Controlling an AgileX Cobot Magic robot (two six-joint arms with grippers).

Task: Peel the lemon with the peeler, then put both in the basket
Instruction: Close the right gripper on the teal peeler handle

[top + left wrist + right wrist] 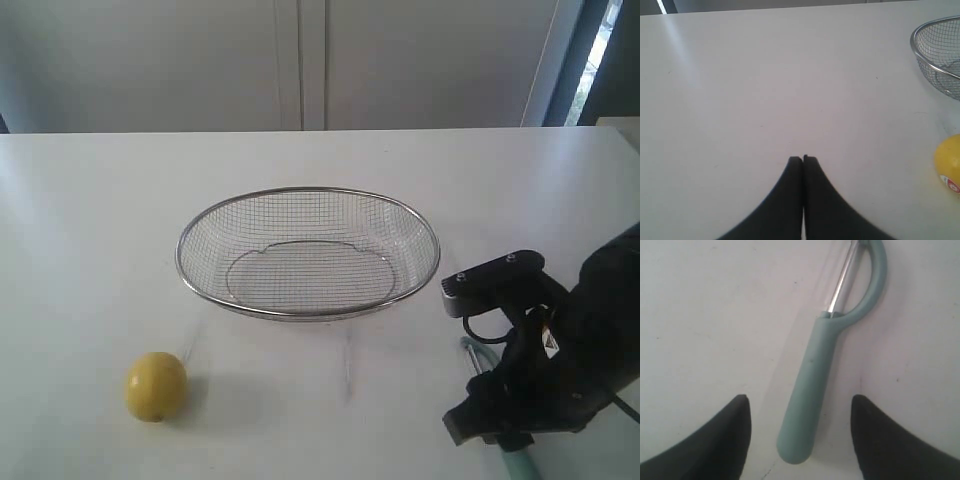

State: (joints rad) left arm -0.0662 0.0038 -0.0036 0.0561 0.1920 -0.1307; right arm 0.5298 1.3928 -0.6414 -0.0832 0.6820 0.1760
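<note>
The yellow lemon (156, 386) lies on the white table near its front left; the left wrist view catches it (950, 161) at the frame's edge. The wire mesh basket (306, 192) stands empty mid-table, its rim also in the left wrist view (935, 24). The pale teal peeler (815, 375) lies flat on the table, its handle end between the wide-apart fingers of my right gripper (801, 402), untouched by either. In the exterior view the right arm covers most of the peeler (474, 352). My left gripper (803, 159) is shut on nothing, off to the side of the lemon.
A white wall with a pale vertical strip (300, 60) rises behind the table's far edge, and a window frame (570, 60) stands at the back right. The right arm's black wrist (530, 350) hangs over the table's front right.
</note>
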